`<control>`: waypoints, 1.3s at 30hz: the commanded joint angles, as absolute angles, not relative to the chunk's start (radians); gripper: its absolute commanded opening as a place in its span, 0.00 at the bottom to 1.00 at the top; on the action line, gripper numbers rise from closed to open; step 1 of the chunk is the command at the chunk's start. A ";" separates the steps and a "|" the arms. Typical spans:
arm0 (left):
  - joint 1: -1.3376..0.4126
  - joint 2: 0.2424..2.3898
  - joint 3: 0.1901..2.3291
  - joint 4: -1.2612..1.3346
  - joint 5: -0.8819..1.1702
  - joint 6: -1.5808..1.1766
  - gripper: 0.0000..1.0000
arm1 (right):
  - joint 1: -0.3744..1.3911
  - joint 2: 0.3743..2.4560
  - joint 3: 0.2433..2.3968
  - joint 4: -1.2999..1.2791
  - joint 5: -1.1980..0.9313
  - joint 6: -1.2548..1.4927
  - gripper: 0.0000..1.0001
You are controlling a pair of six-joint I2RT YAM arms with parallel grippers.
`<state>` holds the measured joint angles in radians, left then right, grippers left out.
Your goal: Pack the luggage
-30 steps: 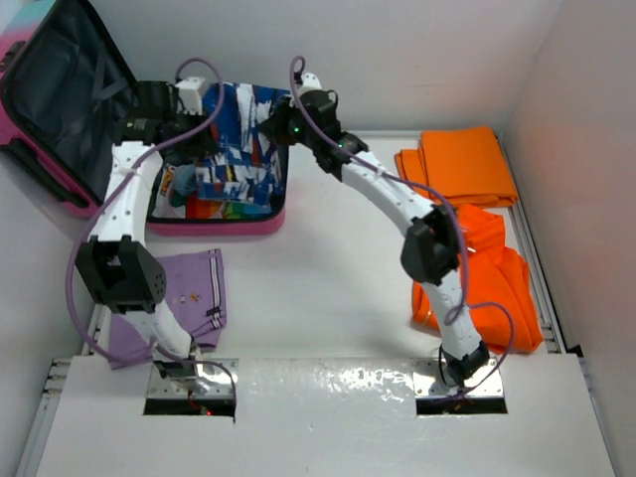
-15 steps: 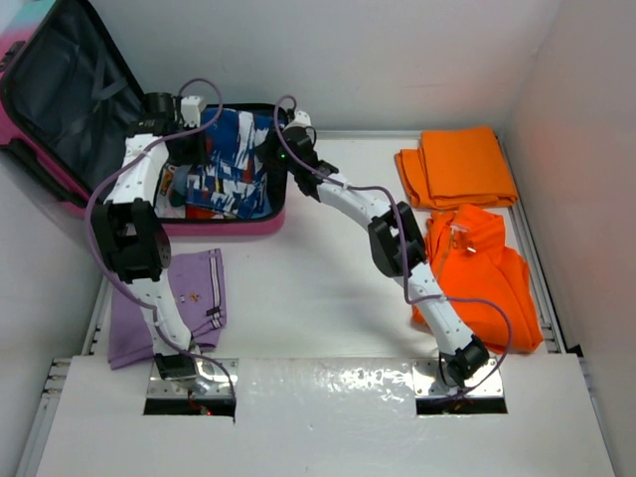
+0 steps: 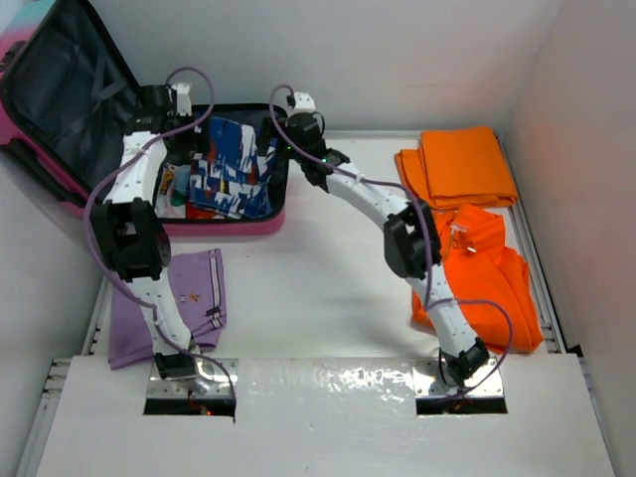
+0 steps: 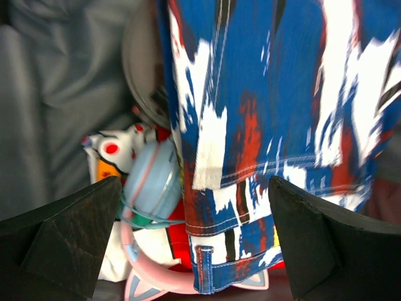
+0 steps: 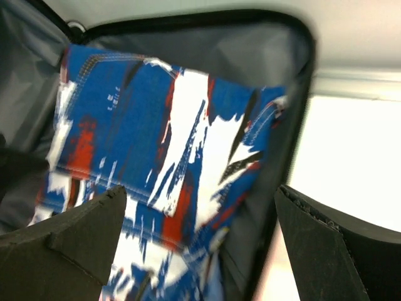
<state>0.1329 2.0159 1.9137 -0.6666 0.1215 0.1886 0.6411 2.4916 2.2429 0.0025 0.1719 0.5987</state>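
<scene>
The blue patterned garment (image 3: 234, 169) has dropped into the luggage (image 3: 70, 99), which lies open at the far-left corner of the bench (image 3: 328, 288). The left fingers (image 4: 62, 238) and right fingers (image 5: 69, 238) now gape, empty. Best lift both straight up so no cloth snags.
</scene>
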 commanded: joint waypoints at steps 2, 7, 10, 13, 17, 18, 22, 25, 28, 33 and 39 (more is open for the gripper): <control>0.141 1.908 2.045 -0.676 0.097 0.143 1.00 | 0.644 2.151 2.082 -0.064 0.265 0.463 0.99; 0.173 1.697 1.959 -0.744 0.029 0.207 1.00 | 0.748 1.867 1.620 -0.098 0.311 0.489 0.99; 0.272 1.566 1.814 -0.820 0.009 0.228 1.00 | 0.866 1.799 1.491 -0.095 0.289 0.498 0.71; 0.426 1.493 1.711 -0.906 0.052 0.264 0.99 | 0.949 1.851 1.483 -0.094 0.177 0.601 0.33; 0.578 1.355 1.534 -0.991 0.103 0.363 0.77 | 1.035 1.974 1.534 -0.078 0.063 0.684 0.73; 0.603 1.329 1.498 -1.003 0.109 0.386 0.72 | 1.070 2.011 1.558 -0.080 0.058 0.686 0.77; 0.803 1.282 1.308 -1.051 0.129 0.541 0.64 | 1.109 2.086 1.578 -0.074 0.028 0.761 0.81; 0.915 1.310 1.203 -0.979 0.106 0.609 0.72 | 1.111 2.178 1.624 -0.089 0.003 0.853 0.81; 0.945 1.371 1.102 -0.908 0.101 0.644 0.78 | 1.120 2.313 1.750 -0.161 -0.055 0.890 0.80; 0.948 1.425 0.928 -0.734 0.067 0.673 0.78 | 1.131 2.401 1.789 -0.114 -0.110 0.988 0.77; 0.948 1.575 0.930 -0.664 0.083 0.626 0.70 | 1.132 2.445 1.755 -0.104 -0.138 1.103 0.76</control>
<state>0.9482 1.5410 0.9081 -0.7628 0.0643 0.6285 1.1221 2.3997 1.7733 -0.0917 -0.1047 1.0119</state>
